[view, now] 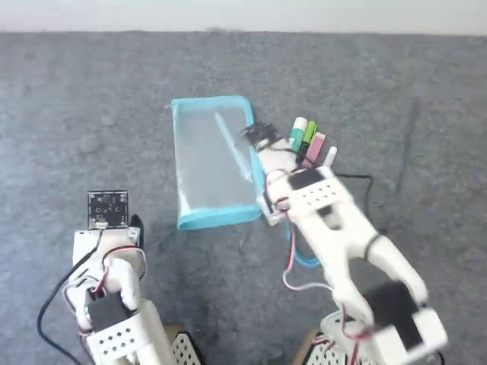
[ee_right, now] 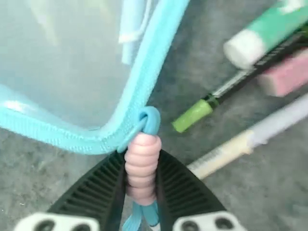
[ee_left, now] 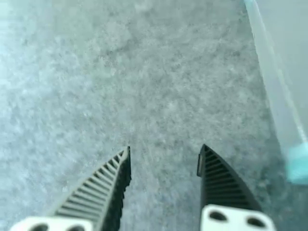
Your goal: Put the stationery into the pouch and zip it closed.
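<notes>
The translucent pouch (view: 211,161) with light blue trim lies flat in the middle of the table. A pale stick-like item (view: 232,144) shows through it. My right gripper (ee_right: 141,161) is shut on the pink ribbed zipper pull (ee_right: 141,168), which hangs from a blue loop at a corner of the pouch (ee_right: 62,72) on its right side. Just right of it lie a green-and-white stick (ee_right: 269,31), a black marker with a lime cap (ee_right: 211,98), a pink eraser (ee_right: 286,74) and a pale pen (ee_right: 250,139). My left gripper (ee_left: 163,161) hangs open over bare table, left of the pouch's edge (ee_left: 281,101).
Grey felt-like table surface (view: 396,91) all around, with a pale wall edge along the back. The left arm (view: 106,266) sits at the front left, the right arm (view: 358,251) reaches in from the front right. The pouch's blue strap trails beside the right arm.
</notes>
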Controlling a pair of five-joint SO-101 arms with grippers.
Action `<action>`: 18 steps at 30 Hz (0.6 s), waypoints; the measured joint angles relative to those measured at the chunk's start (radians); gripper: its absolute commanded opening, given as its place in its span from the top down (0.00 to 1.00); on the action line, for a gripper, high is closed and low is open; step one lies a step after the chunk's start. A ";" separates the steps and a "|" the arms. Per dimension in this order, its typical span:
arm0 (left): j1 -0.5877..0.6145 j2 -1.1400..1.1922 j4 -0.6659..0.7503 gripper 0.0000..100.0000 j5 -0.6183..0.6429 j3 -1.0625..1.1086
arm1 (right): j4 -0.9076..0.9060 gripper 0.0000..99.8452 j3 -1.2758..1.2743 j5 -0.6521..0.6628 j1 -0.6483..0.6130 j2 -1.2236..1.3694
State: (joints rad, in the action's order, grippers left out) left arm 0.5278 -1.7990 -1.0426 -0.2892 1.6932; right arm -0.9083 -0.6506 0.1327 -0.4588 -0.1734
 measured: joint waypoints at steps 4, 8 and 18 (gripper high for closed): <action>0.000 0.000 0.068 0.78 0.000 0.000 | -0.092 0.99 0.000 0.026 0.028 -0.173; -0.048 0.000 0.071 0.78 0.000 -0.037 | -0.206 0.99 0.060 0.037 0.020 -0.302; -0.405 0.000 -0.064 0.70 0.011 -0.315 | -0.368 0.99 0.236 0.038 -0.015 -0.338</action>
State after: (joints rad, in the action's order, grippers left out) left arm 0.1227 -1.7990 -1.1070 -0.2785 1.3786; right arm -1.2766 -0.4143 0.1711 -0.4741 -0.5109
